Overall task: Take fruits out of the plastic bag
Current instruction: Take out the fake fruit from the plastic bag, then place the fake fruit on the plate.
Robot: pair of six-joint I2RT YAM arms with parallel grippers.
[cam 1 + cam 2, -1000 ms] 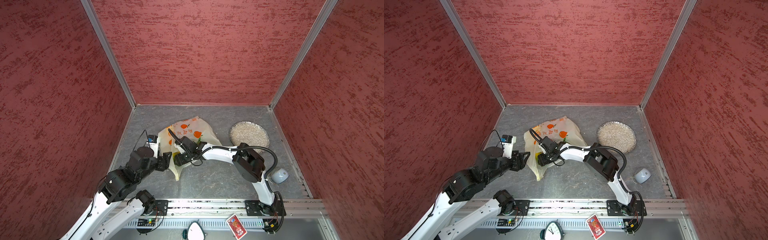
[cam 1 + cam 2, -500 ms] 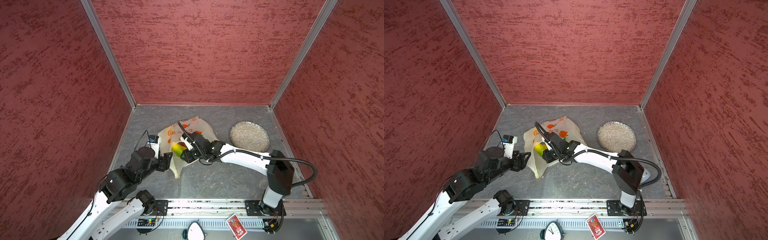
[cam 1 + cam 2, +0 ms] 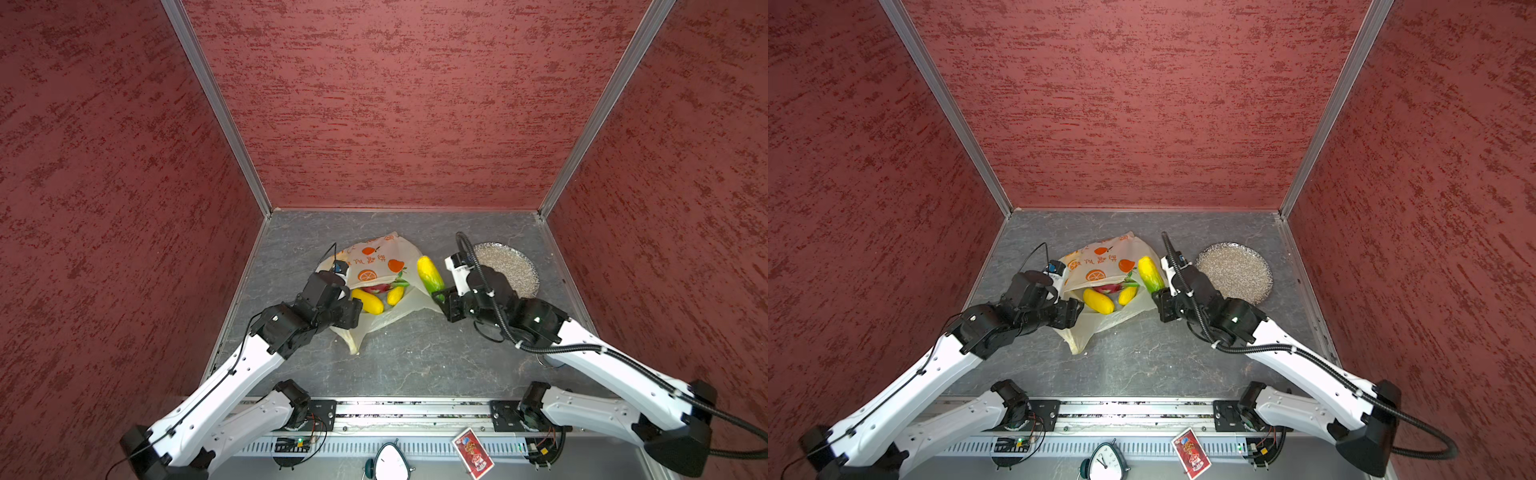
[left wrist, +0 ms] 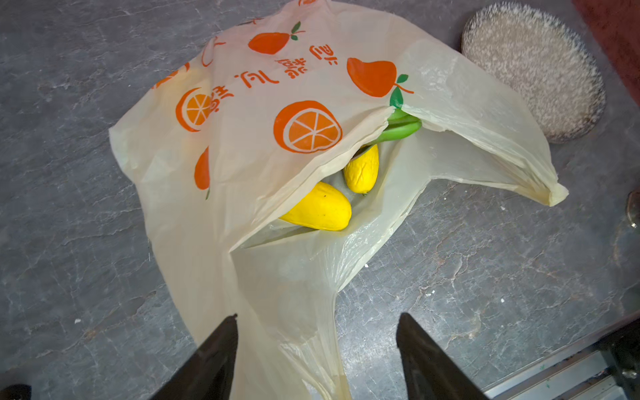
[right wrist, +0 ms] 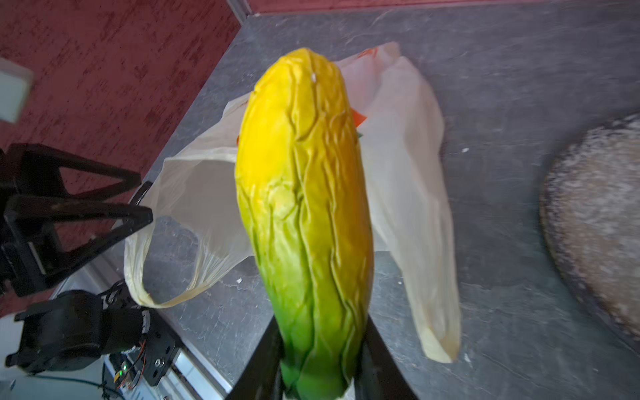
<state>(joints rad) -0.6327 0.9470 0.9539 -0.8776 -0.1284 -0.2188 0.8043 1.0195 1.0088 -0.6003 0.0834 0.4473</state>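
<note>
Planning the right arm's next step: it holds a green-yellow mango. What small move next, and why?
Probably swing the right end effector toward the speckled plate and set the green-yellow mango down there: it is gripped by its green end, outside the plastic bag, with the plate close by.

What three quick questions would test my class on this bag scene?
1. True or false: the right gripper holds a mango by its green end.
2. How many yellow fruits show in the mouth of the bag?
3. The left gripper is: A open; B shut on the bag; C shut on a fruit.
Key: 1 true; 2 two; 3 A.
</note>
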